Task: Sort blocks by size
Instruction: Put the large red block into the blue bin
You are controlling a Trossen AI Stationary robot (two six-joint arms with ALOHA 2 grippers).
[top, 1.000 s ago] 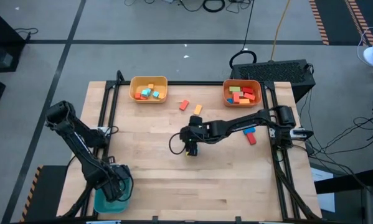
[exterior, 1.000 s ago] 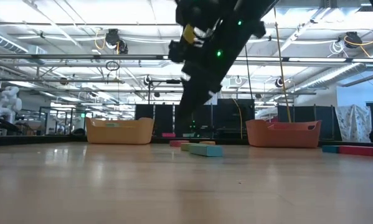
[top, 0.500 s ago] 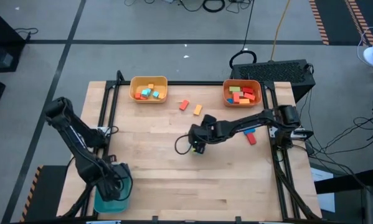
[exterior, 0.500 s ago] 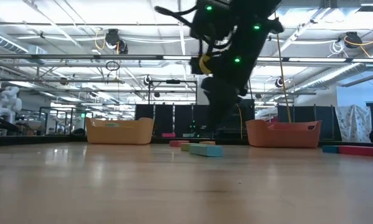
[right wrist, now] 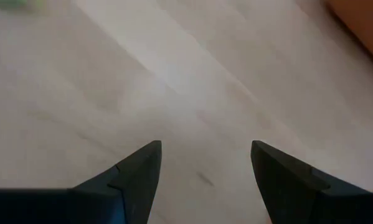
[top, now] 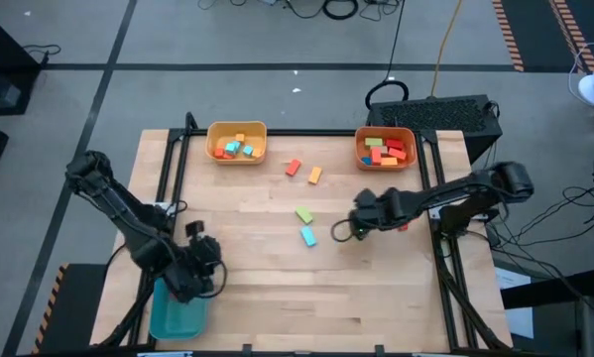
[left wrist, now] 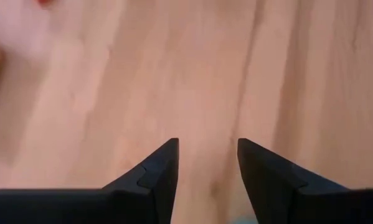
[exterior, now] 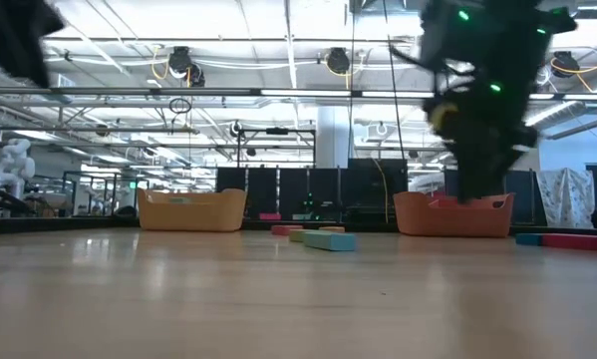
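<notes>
Four blocks lie loose on the wooden table: a red one point(top: 294, 167), an orange one point(top: 315, 175), a green one point(top: 303, 213) and a light blue one point(top: 308, 235). The light blue block also shows in the low view point(exterior: 328, 240). A red and a blue bar point(top: 402, 216) lie partly under my right arm. My right gripper point(top: 354, 226) is open and empty over bare wood, to the right of the green and light blue blocks; its wrist view point(right wrist: 206, 155) shows table, part of the green block and the orange bin's edge. My left gripper point(top: 209, 260) is open and empty over bare wood point(left wrist: 208, 155) at the near left.
A yellow bin point(top: 213, 141) at the far left-centre and an orange bin point(top: 360, 149) at the far right each hold several blocks. A teal bin point(top: 173, 317) stands at the near left corner, beside my left arm. Black rails run along the table's left and right edges.
My right gripper has gone from the table's middle toward its right edge, uncovering the green and light blue blocks, which have stayed in place. My left gripper has gone from over the teal bin toward the table's far side and middle.
</notes>
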